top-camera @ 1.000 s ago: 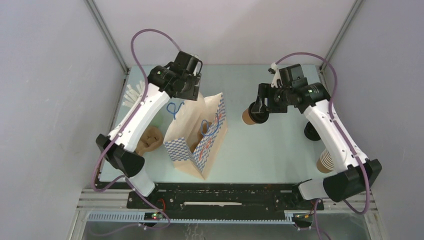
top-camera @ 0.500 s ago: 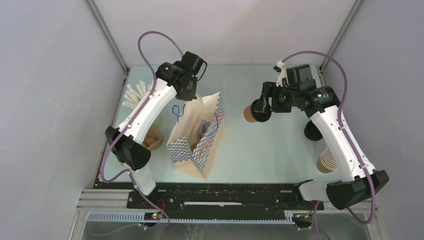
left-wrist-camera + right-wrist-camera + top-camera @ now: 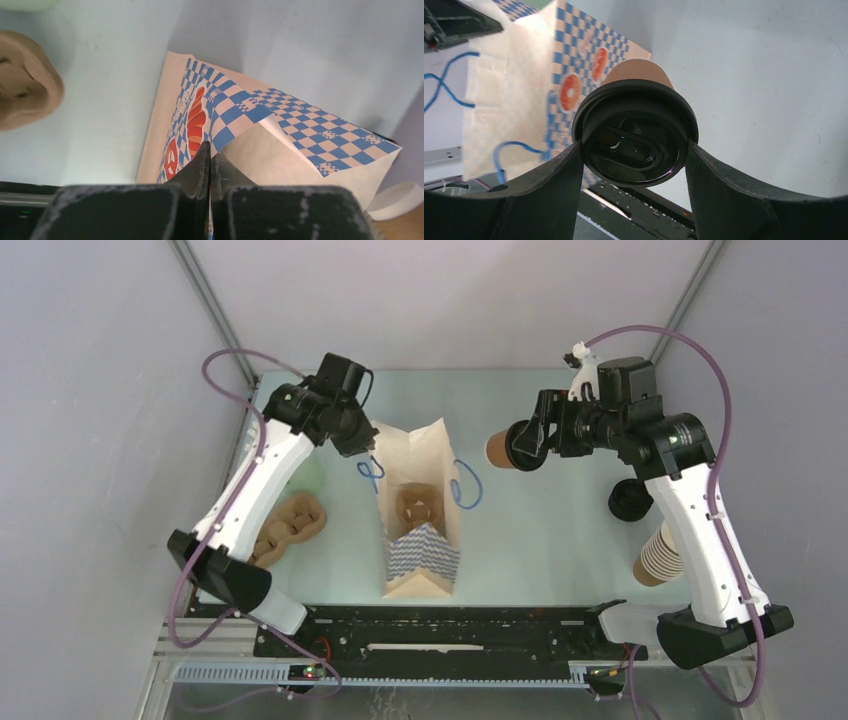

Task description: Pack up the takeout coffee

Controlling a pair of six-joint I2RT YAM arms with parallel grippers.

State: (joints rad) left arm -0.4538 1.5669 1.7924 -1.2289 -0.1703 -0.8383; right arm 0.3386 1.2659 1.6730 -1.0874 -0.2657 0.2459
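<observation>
The takeout coffee (image 3: 495,450), a tan paper cup with a black lid (image 3: 634,145), hangs tipped on its side above the table, to the right of the bag. My right gripper (image 3: 519,445) is shut on it by the lid, one finger on each side. The checkered paper bag (image 3: 420,550) stands upright mid-table with its mouth open. My left gripper (image 3: 366,446) is shut on the bag's far-left rim, and in the left wrist view its fingers (image 3: 200,162) pinch the paper edge. A brown pastry (image 3: 413,505) lies inside the bag.
Another brown pastry (image 3: 290,525) lies on the table left of the bag. A loose black lid (image 3: 628,498) and a stack of lidless tan cups (image 3: 655,558) sit at the right, under my right arm. Blue handles (image 3: 466,490) hang from the bag's sides.
My left gripper closed on the bag's rim and swung the bag round, so it now stands straight with its mouth wide open. My right gripper rose slightly with the cup.
</observation>
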